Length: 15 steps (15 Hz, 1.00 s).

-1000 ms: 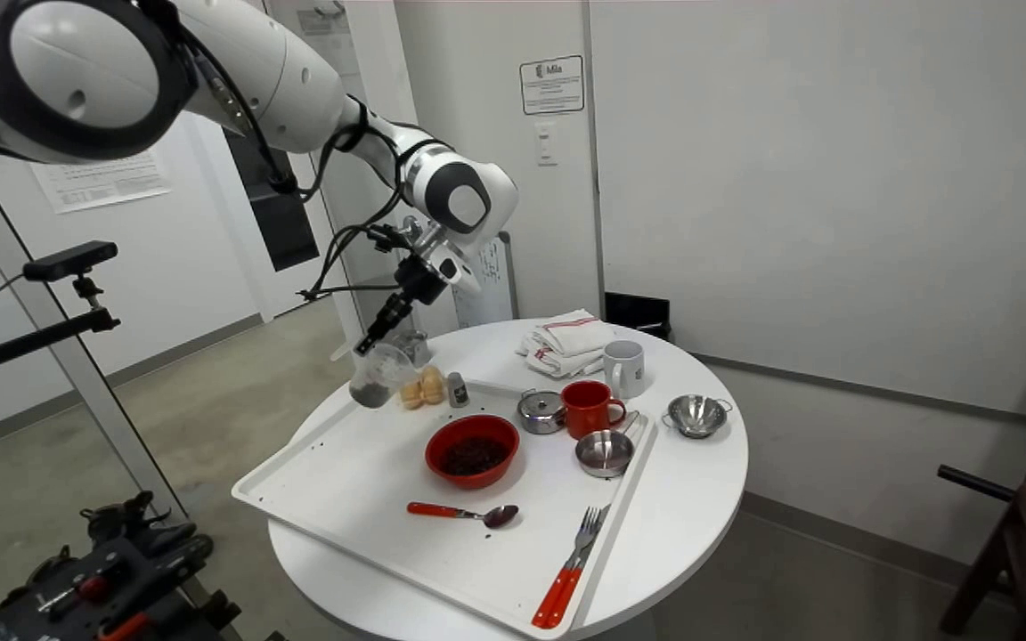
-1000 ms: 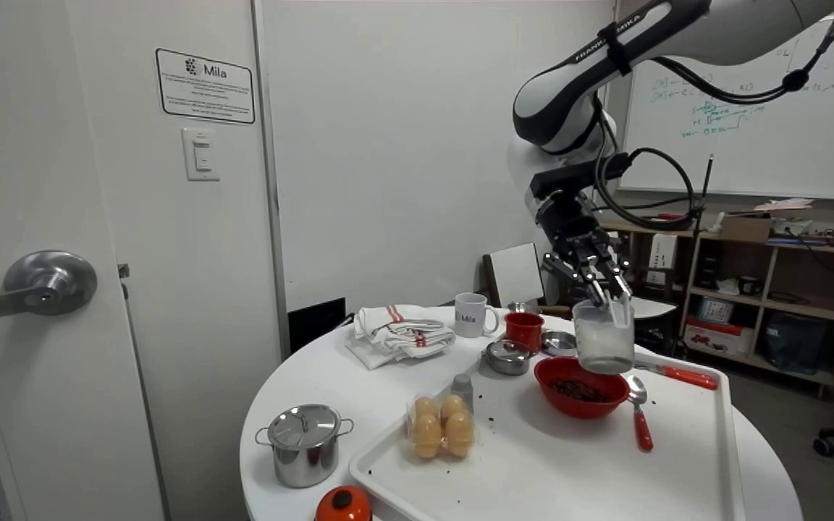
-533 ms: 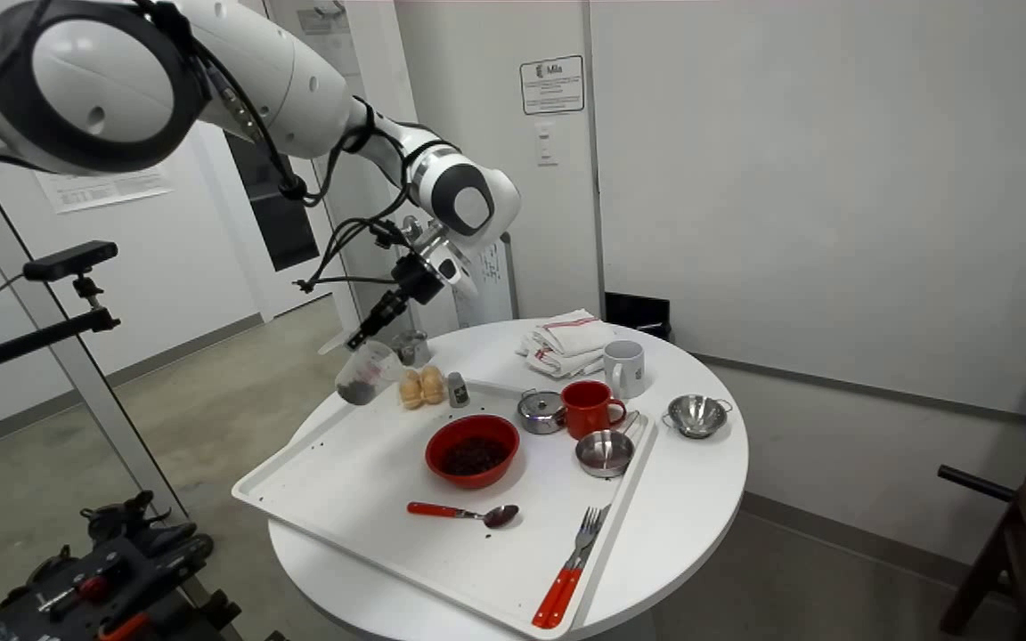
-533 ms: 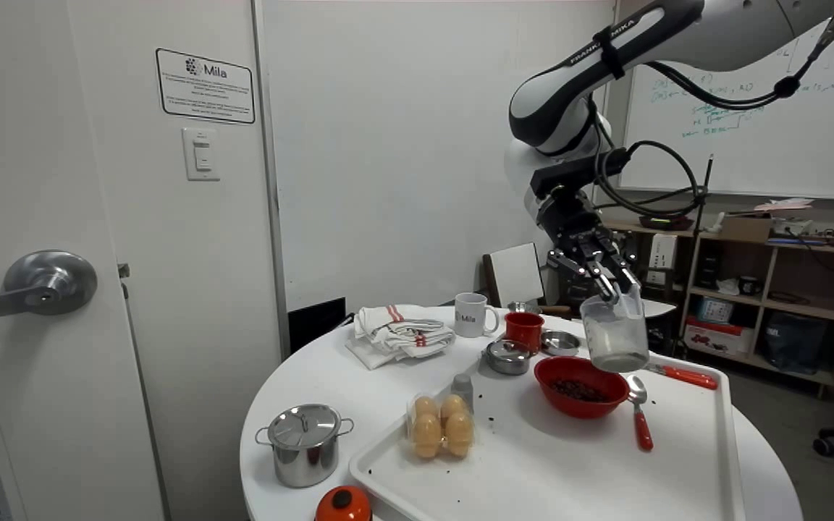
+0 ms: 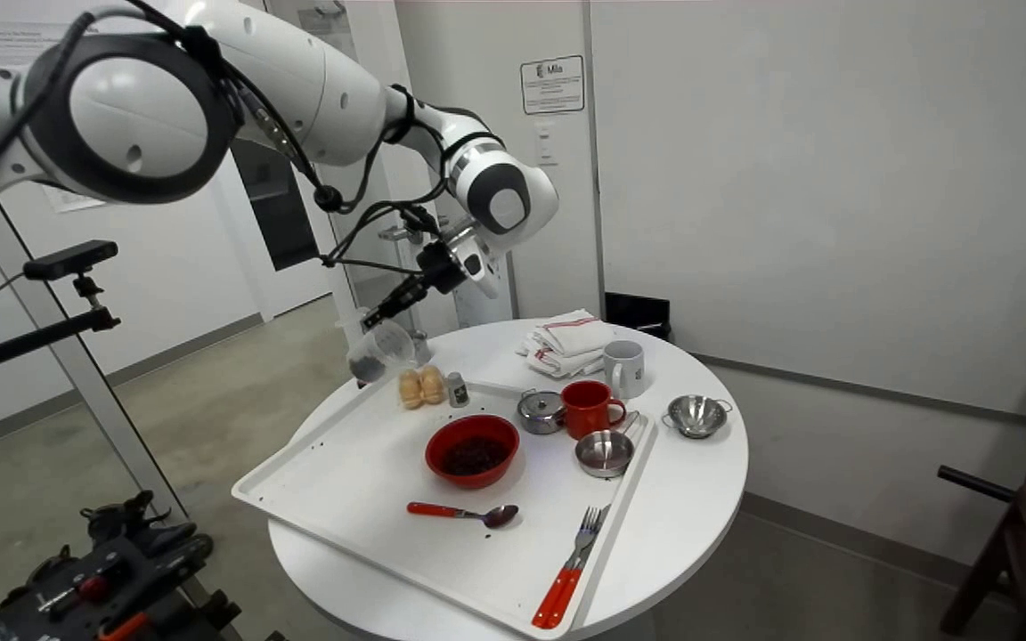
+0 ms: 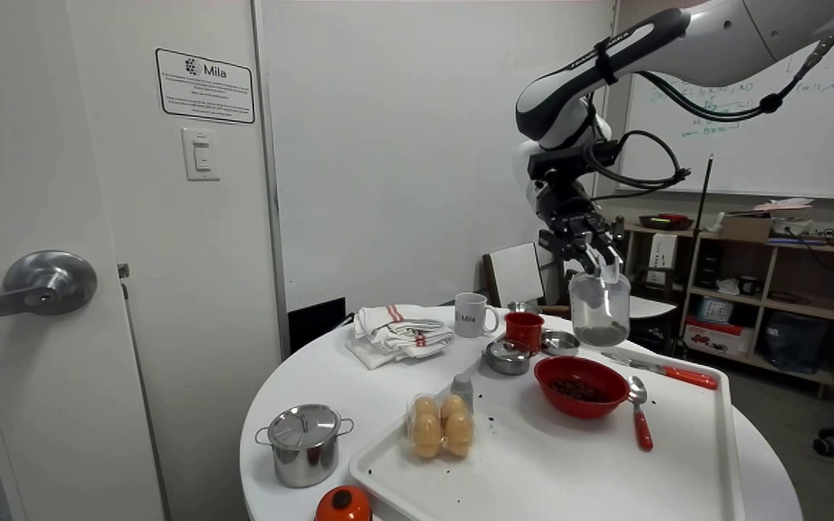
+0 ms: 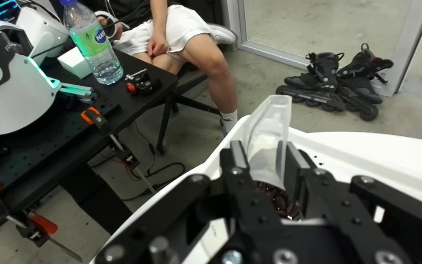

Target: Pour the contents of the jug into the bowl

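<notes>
My gripper (image 5: 369,322) is shut on the handle of the whitish translucent jug (image 5: 381,350). The jug hangs in the air above the tray and is tilted in an exterior view. It also shows in another exterior view (image 6: 600,310) with greyish matter low inside. In the wrist view the handle (image 7: 267,141) stands between the two fingers. Dark red bean-like pieces (image 7: 280,201) show below it, seemingly in the jug. The wide red bowl (image 5: 474,482) stands on the tray with dark pieces in it. The jug is apart from the bowl (image 6: 575,407), higher than its rim.
The white tray (image 5: 344,525) holds a spoon (image 5: 455,511), a fork and knife (image 5: 569,570), a small lidded pot (image 5: 541,414) and a pan (image 5: 605,454). Eggs (image 6: 440,427) and a grey shaker (image 6: 463,391) stand near its edge. A red mug (image 6: 523,331) and white mug (image 6: 469,315) are behind.
The arm has moved and the gripper has lifted the jug higher, so that in an exterior view it no longer overlaps the bowl. The bowl and its contents look the same.
</notes>
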Each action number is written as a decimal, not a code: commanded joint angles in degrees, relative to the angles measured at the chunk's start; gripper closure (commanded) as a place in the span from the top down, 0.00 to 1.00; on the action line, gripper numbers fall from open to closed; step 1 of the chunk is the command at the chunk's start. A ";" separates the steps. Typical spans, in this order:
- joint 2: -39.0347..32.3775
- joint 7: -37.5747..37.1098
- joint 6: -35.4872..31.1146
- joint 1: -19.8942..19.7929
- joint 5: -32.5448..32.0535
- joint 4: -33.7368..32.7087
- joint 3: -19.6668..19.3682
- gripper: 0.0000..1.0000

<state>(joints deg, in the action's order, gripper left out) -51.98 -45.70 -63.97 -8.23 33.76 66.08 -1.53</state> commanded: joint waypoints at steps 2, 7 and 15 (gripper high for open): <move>-5.27 -2.54 6.43 -3.80 5.72 -7.55 0.04 0.10; -8.97 -2.97 12.15 -6.25 8.78 -10.67 0.24 0.10; -15.16 -3.13 23.39 -8.13 15.25 -17.25 0.73 0.10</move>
<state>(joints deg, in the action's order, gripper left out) -63.37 -47.08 -45.37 -15.20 45.47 54.58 -1.57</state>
